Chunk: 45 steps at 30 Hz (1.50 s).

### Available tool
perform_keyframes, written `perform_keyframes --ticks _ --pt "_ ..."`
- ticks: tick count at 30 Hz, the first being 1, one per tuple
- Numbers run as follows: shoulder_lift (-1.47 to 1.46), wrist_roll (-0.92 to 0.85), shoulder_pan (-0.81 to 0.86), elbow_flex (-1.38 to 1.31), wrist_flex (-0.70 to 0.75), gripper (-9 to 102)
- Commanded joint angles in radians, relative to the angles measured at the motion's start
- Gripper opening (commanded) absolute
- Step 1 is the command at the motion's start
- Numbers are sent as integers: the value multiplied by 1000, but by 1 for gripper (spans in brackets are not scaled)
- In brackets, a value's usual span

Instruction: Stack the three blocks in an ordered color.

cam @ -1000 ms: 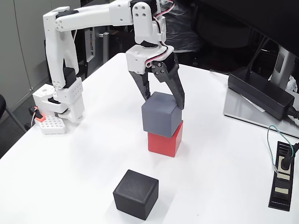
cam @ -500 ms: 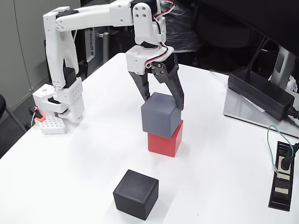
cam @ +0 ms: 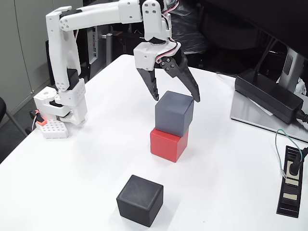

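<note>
Nearest the camera in the fixed view, the matte black cube with rounded edges [cam: 140, 199] sits alone on the white table [cam: 86, 159], well apart from the stack and not yet placed. Behind it, the bright red matte cube [cam: 167, 145] rests on the table with the blue-grey matte cube [cam: 174, 113] on top, set a little toward the right so that it overhangs the red one on that side. Above and just behind the stack, the white arm's gripper [cam: 176, 98] hangs with its dark jaws spread wide and nothing between them, tips near the top edges of the blue-grey cube. By my judgement two of three blocks are stacked; the black one is left. Compared with half a second ago, the jaws have opened wider and moved a little sideways, and the blue-grey cube has shifted to the right on the red one
</note>
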Motion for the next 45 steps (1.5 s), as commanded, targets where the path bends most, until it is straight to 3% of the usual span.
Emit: perform_keyframes --ticks 1,18,30,45 --pt "38 -9 11 0 -5 38" --pt "69 -9 14 -18 6 38" --pt "480 -41 32 -15 6 38" --pt "494 -485 669 34 6 38"
